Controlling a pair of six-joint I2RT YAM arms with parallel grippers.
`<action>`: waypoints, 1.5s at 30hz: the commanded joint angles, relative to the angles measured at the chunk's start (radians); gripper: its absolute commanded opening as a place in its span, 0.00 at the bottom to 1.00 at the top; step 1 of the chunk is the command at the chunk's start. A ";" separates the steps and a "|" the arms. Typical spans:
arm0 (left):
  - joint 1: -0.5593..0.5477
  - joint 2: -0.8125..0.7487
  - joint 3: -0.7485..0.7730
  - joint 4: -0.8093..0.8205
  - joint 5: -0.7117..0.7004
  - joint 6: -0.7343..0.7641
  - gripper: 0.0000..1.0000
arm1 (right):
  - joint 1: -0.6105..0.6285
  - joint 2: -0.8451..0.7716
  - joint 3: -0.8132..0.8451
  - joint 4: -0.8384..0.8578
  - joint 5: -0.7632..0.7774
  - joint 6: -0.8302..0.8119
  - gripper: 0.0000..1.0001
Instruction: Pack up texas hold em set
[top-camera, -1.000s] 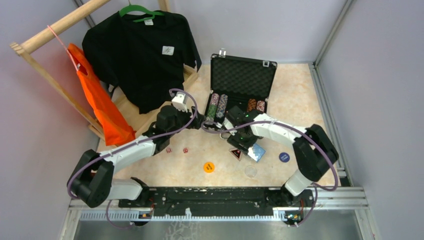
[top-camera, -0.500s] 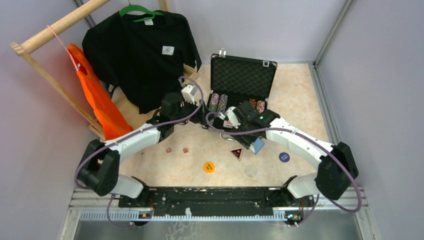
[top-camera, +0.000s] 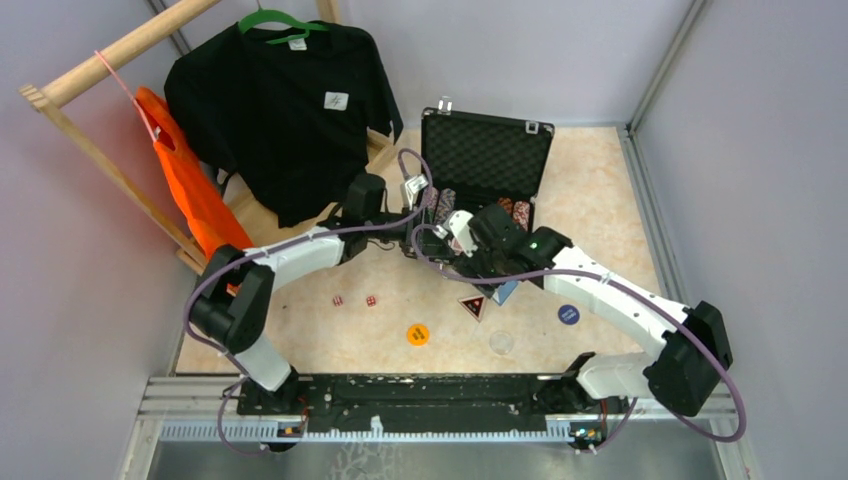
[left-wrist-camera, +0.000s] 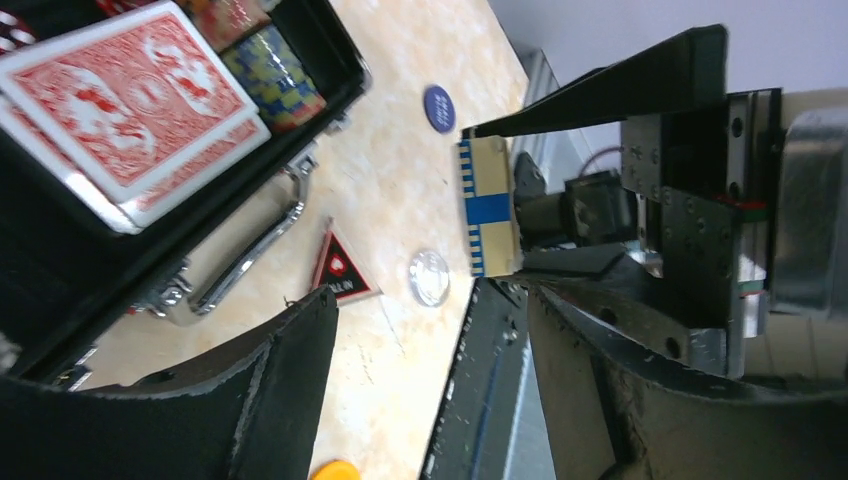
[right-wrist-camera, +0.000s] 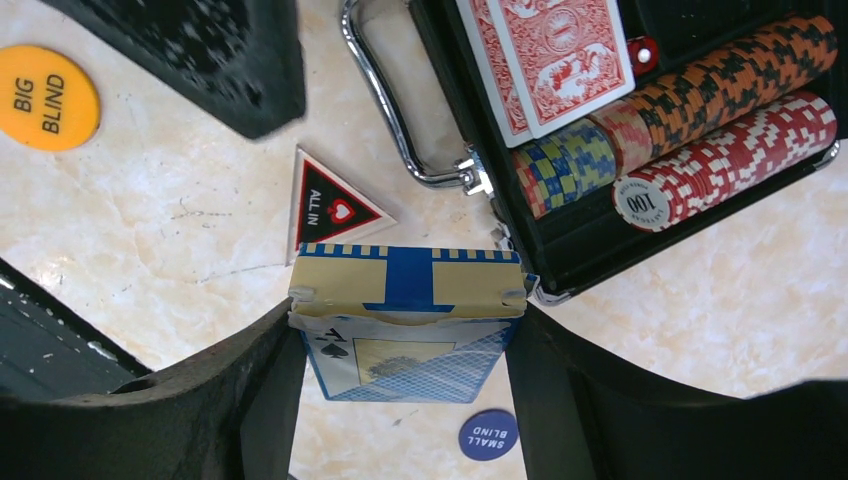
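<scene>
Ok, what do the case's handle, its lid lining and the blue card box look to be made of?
The handle looks like chromed metal: mirror-bright, with sharp highlights along the bar. The lid lining seems to be black foam, matte, with a dimpled egg-crate surface. The blue card box is probably printed cardboard, slightly glossy, with a folded tuck flap showing at its end.

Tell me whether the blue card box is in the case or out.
Out. The right gripper grips the blue card box over the table, just outside the case's front wall.
</scene>
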 joint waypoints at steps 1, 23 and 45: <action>-0.023 0.036 0.076 -0.056 0.116 -0.029 0.75 | 0.037 -0.024 -0.005 0.064 0.002 -0.009 0.04; -0.142 0.145 0.172 -0.211 0.093 0.043 0.71 | 0.096 0.006 0.016 0.124 0.013 -0.021 0.04; -0.177 0.203 0.205 -0.190 0.120 0.051 0.00 | 0.099 -0.003 -0.012 0.146 0.000 -0.009 0.03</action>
